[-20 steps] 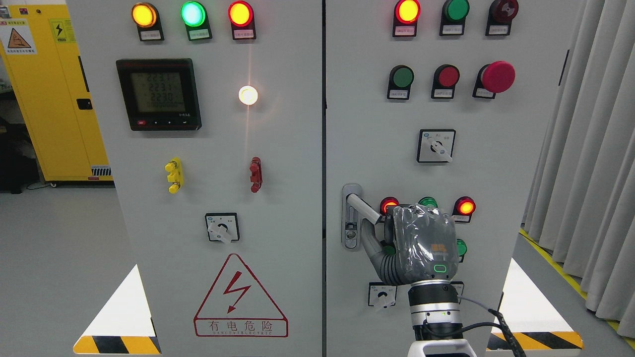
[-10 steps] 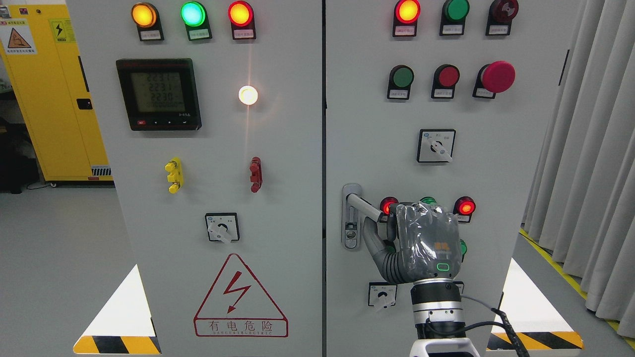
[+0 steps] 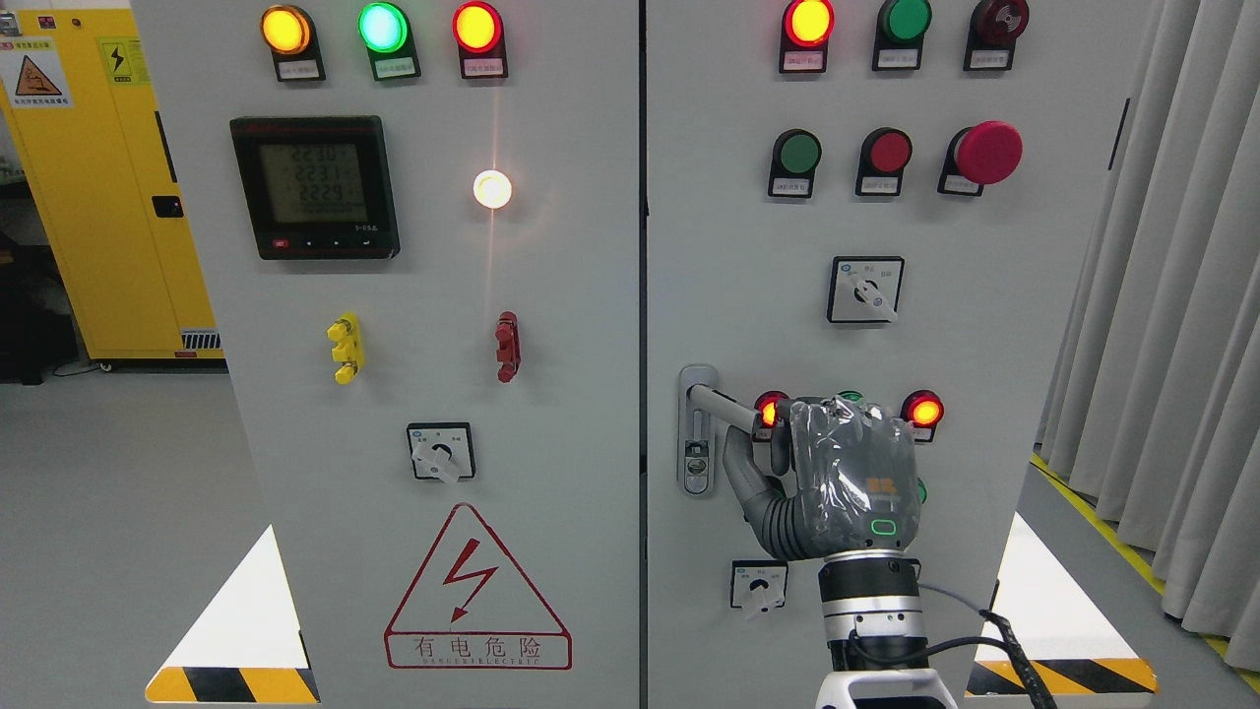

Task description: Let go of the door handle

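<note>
The grey door handle (image 3: 722, 405) sticks out to the right from its lock plate (image 3: 696, 465) on the right cabinet door (image 3: 748, 246). It is swung out and points right and slightly down. My right hand (image 3: 775, 440), in a grey cover, comes up from the bottom edge. Its fingers (image 3: 781, 445) are curled beside the outer end of the handle and the thumb (image 3: 740, 465) lies under it. The handle's tip is in view just left of the fingers. The left arm is out of view.
Red lamps (image 3: 924, 411) and green buttons sit just behind the hand, partly hidden. A rotary switch (image 3: 759, 588) is below the hand and another (image 3: 865, 290) above. The left door (image 3: 551, 295) carries a meter and lamps. A curtain (image 3: 1171, 325) hangs at right.
My right hand has shifted a little right and up while keeping its thumb under the handle. The handle has swung up to lie nearer horizontal.
</note>
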